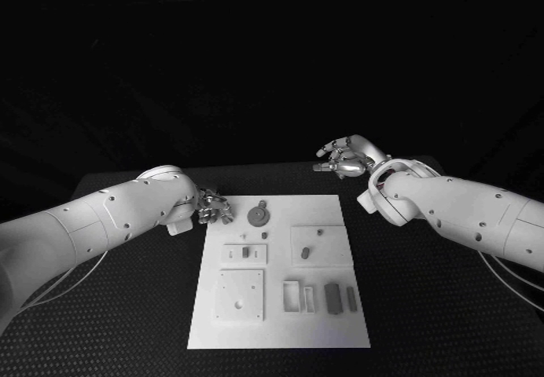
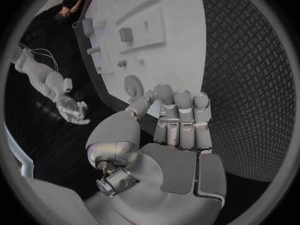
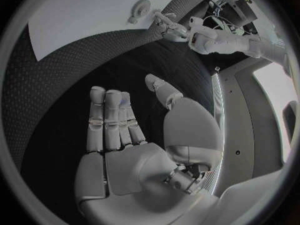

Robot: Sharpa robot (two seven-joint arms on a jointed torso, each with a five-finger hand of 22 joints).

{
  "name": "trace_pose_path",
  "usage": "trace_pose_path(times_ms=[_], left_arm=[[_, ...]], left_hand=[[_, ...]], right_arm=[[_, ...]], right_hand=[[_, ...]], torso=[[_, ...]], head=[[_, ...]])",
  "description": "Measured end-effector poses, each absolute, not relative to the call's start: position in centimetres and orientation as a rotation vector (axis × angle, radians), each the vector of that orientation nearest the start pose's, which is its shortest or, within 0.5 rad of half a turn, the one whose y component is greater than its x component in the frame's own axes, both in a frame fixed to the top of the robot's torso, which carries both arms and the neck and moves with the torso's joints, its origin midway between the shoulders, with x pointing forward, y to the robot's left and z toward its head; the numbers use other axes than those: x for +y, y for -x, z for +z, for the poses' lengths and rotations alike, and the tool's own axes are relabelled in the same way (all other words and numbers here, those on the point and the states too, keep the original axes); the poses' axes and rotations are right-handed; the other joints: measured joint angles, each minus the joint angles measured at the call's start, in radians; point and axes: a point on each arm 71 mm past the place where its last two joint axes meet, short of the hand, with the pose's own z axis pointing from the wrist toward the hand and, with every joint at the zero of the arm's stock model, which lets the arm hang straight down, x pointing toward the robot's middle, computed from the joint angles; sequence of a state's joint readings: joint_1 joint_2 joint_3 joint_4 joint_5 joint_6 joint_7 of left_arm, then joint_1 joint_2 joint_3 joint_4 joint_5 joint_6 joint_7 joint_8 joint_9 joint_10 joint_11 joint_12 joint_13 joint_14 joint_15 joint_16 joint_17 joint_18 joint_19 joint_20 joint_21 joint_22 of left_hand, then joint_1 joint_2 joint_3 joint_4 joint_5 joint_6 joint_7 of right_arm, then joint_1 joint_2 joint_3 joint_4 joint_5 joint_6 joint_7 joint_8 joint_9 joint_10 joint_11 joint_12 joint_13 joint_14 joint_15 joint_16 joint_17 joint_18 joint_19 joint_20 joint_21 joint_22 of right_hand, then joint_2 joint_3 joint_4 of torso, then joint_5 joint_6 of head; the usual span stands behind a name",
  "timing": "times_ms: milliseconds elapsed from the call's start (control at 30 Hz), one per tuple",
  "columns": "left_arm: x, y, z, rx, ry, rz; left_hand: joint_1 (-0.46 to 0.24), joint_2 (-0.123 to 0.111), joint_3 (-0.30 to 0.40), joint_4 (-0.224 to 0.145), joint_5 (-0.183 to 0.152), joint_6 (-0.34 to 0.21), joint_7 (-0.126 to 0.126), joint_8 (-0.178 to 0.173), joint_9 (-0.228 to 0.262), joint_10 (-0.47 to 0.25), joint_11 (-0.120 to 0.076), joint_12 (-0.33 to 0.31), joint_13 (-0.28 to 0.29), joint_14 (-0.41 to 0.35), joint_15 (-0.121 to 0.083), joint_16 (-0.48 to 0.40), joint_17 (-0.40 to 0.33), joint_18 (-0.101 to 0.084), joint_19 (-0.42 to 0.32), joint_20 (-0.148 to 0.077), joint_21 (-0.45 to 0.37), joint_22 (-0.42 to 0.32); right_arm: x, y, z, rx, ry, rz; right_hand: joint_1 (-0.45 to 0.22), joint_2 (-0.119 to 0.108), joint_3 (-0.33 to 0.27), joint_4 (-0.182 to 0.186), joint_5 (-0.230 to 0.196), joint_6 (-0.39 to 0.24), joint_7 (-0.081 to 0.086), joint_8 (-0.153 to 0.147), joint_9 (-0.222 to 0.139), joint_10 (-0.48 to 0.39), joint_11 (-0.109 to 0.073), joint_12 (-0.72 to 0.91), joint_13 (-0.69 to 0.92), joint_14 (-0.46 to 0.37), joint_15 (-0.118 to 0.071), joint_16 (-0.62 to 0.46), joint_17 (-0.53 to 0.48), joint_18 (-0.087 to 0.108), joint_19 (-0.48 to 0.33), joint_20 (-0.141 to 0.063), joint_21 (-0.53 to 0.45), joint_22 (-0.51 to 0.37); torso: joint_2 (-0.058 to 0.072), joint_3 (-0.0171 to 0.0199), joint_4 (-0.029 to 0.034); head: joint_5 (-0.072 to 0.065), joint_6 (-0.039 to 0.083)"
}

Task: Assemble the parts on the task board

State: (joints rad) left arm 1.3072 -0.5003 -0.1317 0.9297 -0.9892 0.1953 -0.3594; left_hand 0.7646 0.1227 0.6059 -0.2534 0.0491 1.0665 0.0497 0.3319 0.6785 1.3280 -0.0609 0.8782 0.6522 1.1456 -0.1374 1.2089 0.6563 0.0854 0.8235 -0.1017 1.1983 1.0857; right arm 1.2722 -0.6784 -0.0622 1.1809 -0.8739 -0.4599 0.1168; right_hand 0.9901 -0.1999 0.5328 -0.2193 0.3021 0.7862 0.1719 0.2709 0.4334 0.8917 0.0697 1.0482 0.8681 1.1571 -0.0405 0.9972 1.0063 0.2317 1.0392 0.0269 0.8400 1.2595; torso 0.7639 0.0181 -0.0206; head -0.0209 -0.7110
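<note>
1. The left hand [image 1: 211, 207] sits at the far left corner of the task board [image 1: 323, 330], its fingers [image 2: 182, 116] curled, side by side and pointing down at the board's edge. The thumb's tip is close to the index fingertip. Nothing is held in this hand.

2. Just beyond the left fingertips, on the board, lies a round disc-shaped part [image 1: 259, 214]. In the left wrist view the same disc [image 2: 133, 85] lies just past the fingertips and clear of them, without contact.

3. A small peg-like part [image 1: 264, 233] lies on the board next to the disc, a little farther from the left fingers.

4. The right hand [image 1: 347, 157] hovers over the black table [image 1: 453, 314] beyond the board's far right corner, well apart from every part. Its fingers [image 3: 111, 120] are partly bent and close together with the thumb spread to the side; the palm is empty.

5. Farther from both hands, the board carries raised white square blocks: one with slots [image 1: 244, 253], one with a small dark part on it [image 1: 318, 243], and a larger one [image 1: 240, 294] toward the near edge.

6. Near that larger block lies a row of narrow pieces, among them a dark rectangular part [image 1: 333, 298], all far from either hand's fingers.

7. In the right wrist view, the left hand [image 3: 170, 28] shows by the board's edge, with the disc just beside its fingertips.
</note>
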Motion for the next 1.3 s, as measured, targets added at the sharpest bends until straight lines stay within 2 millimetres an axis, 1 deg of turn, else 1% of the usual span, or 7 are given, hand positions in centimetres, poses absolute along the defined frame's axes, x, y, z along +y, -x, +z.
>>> trace_pose_path(times_ms=[167, 367, 567, 633, 733, 967, 1300], left_arm=[[21.9, -57.2, -22.2, 2.278, 0.315, -0.386], [22.7, -56.0, -21.9, 2.279, 0.339, -0.429], [23.1, -54.7, -20.5, 2.253, 0.336, -0.474], [23.1, -54.2, -20.0, 2.245, 0.328, -0.488], [22.8, -53.4, -19.9, 2.24, 0.314, -0.503], [21.5, -52.0, -20.4, 2.226, 0.243, -0.497], [21.5, -49.7, -22.3, 2.21, 0.176, -0.433]], left_hand=[[-0.005, 0.011, -0.005, -0.007, 0.0, 0.004, -0.003, 0.0, 0.0, 0.003, 0.003, 0.0, 0.0, 0.0, 0.0, 0.007, 0.0, 0.0, 0.0, 0.0, 0.001, -0.001], [-0.003, 0.013, -0.009, -0.011, -0.004, 0.007, -0.006, 0.0, 0.0, 0.007, 0.0, 0.0, 0.0, 0.006, -0.002, 0.007, 0.0, 0.0, 0.0, 0.0, 0.001, -0.003], [-0.003, 0.013, -0.008, -0.018, -0.004, 0.016, -0.009, 0.002, 0.0, 0.011, -0.003, 0.0, 0.0, 0.014, -0.003, 0.011, 0.0, 0.0, 0.004, 0.004, 0.006, -0.004], [-0.003, 0.013, -0.006, -0.021, -0.005, 0.016, -0.009, 0.004, -0.001, 0.015, 0.001, 0.0, 0.0, 0.014, -0.004, 0.011, 0.0, 0.0, 0.008, 0.0, 0.01, -0.005], [-0.003, 0.013, -0.008, -0.024, -0.006, 0.025, -0.011, 0.004, -0.005, 0.019, -0.001, 0.0, 0.0, 0.02, -0.005, 0.015, 0.0, 0.0, 0.008, 0.0, 0.01, -0.005], [-0.002, 0.013, -0.006, -0.027, -0.003, 0.04, -0.018, 0.004, -0.006, 0.032, 0.0, 0.0, 0.002, 0.032, -0.004, 0.02, 0.0, 0.0, 0.027, -0.005, 0.021, -0.008], [-0.002, 0.013, -0.004, -0.031, -0.003, 0.057, -0.026, 0.004, -0.012, 0.044, -0.002, 0.004, 0.006, 0.046, -0.005, 0.026, 0.0, 0.0, 0.038, -0.009, 0.036, -0.011]], right_arm=[[-22.8, -55.8, -16.4, 1.496, -0.37, 0.84], [-23.1, -55.8, -16.4, 1.495, -0.373, 0.834], [-23.4, -55.8, -16.4, 1.495, -0.376, 0.829], [-23.4, -55.8, -16.4, 1.495, -0.376, 0.829], [-23.4, -55.8, -16.4, 1.495, -0.375, 0.83], [-23.3, -55.7, -16.4, 1.496, -0.375, 0.832], [-23.4, -55.6, -16.4, 1.496, -0.375, 0.834]], right_hand=[[0.0, 0.0, 0.0, 0.0, 0.0, -0.002, 0.002, 0.0, 0.0, 0.0, 0.0, 0.0, 0.0, 0.0, 0.0, 0.0, 0.0, 0.0, 0.0, 0.0, 0.0, 0.0], [0.0, 0.0, 0.0, 0.0, 0.0, -0.002, 0.002, 0.0, -0.001, 0.0, 0.0, 0.0, -0.001, 0.0, 0.0, 0.0, 0.0, 0.0, 0.0, 0.0, 0.0, 0.0], [0.0, 0.0, 0.0, 0.0, 0.0, 0.0, 0.004, 0.0, -0.001, 0.0, 0.0, 0.0, -0.001, 0.0, 0.0, 0.0, 0.0, 0.0, 0.0, 0.0, 0.0, 0.0], [0.0, 0.0, 0.0, 0.0, 0.0, 0.0, 0.004, 0.0, -0.001, 0.0, 0.0, 0.0, -0.001, 0.0, 0.0, 0.0, 0.0, 0.0, 0.0, 0.0, 0.0, 0.0], [0.0, 0.0, 0.0, 0.0, 0.0, 0.0, 0.004, 0.0, -0.001, 0.0, 0.0, 0.0, -0.001, -0.002, 0.002, 0.0, -0.001, 0.0, 0.0, 0.0, 0.0, 0.0], [0.0, 0.0, 0.0, 0.0, 0.004, 0.001, 0.004, 0.0, -0.001, 0.0, 0.0, 0.0, -0.003, -0.003, 0.003, 0.0, -0.001, 0.0, 0.0, 0.0, 0.0, 0.0], [0.0, 0.0, 0.0, 0.0, 0.008, 0.001, 0.003, 0.0, -0.001, 0.0, 0.0, 0.004, -0.006, -0.003, 0.003, 0.0, -0.002, 0.0, 0.0, 0.0, 0.0, 0.001]], torso=[[0.0, 0.0002, 0.0002], [-0.001, 0.0009, 0.001], [-0.001, 0.0008, 0.0029], [0.0, 0.0014, 0.003], [0.0, 0.0021, 0.003], [0.0, 0.002, 0.0034], [0.0, 0.0019, 0.0015]], head=[[0.002, 0.0], [0.005, 0.002], [0.009, 0.001], [0.011, 0.001], [0.014, 0.0], [0.018, -0.005], [0.021, -0.013]])
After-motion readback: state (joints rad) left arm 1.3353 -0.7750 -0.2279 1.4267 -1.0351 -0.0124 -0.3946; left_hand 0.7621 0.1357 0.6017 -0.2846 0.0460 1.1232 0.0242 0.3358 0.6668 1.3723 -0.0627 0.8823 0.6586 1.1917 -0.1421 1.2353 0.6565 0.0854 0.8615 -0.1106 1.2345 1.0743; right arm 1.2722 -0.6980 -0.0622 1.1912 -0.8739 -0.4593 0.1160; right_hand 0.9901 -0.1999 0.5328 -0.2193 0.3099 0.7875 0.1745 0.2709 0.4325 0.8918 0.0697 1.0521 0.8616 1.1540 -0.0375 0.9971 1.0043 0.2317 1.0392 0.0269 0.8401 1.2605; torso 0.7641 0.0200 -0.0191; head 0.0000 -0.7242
